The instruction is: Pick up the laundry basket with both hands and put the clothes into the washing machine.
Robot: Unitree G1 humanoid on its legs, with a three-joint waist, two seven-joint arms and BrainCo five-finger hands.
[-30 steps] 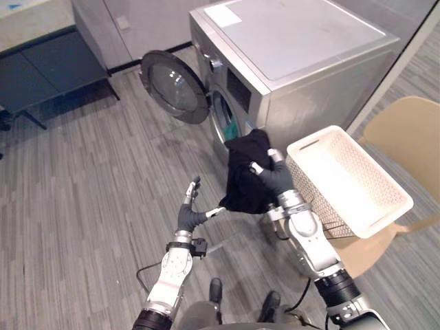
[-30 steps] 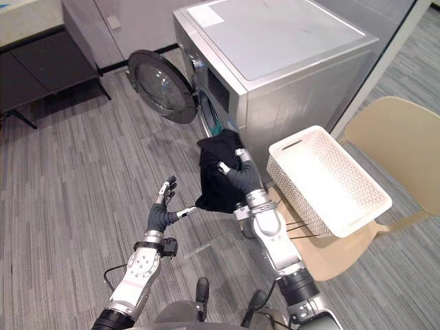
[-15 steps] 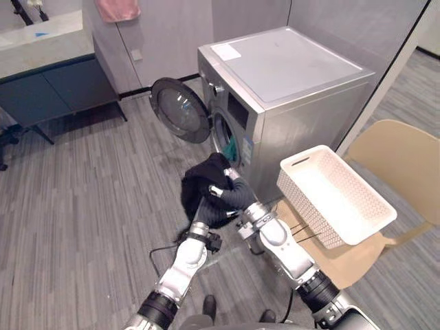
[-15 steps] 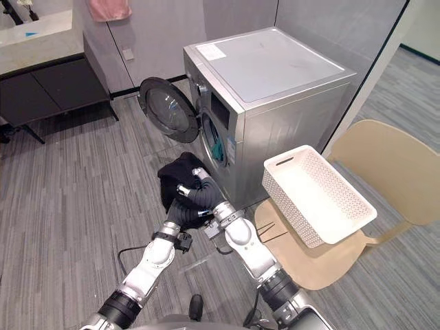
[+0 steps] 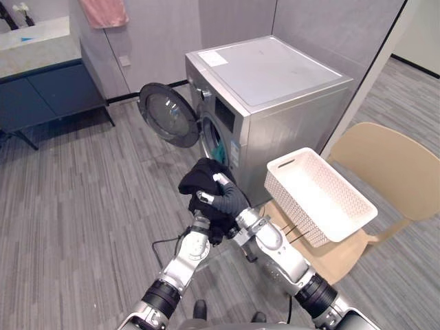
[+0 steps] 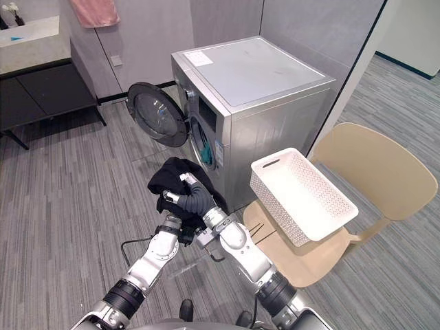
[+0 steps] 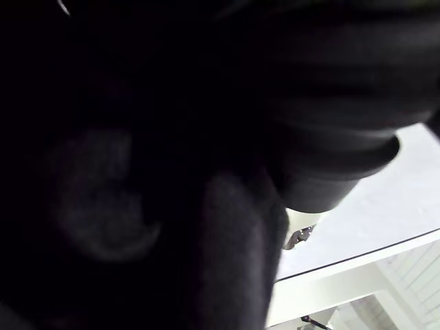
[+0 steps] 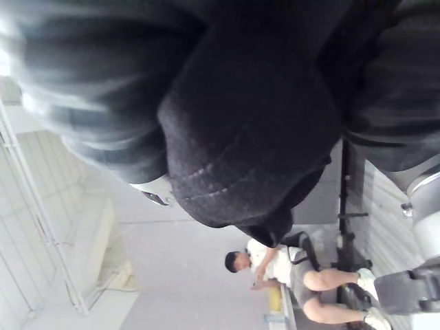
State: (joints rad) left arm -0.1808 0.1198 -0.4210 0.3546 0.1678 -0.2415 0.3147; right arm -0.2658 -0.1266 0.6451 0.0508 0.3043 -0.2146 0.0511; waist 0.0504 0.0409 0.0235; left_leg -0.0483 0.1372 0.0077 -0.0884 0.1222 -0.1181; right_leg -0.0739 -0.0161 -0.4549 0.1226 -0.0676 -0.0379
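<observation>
Black crumpled cloth garment [image 5: 201, 177] is hanging before the open door of the silver washing machine [image 5: 275, 89], the right hand [image 5: 223, 199] curling tightly around it. The left hand [image 6: 172, 223], apart a second ago, is now sitting beneath it; I cannot tell its grip.

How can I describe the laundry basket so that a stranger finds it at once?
Find the silver washing machine with its round door open. To its right stands a beige chair, and the basket rests on its seat. It alone is white, rectangular, with perforated walls.
</observation>
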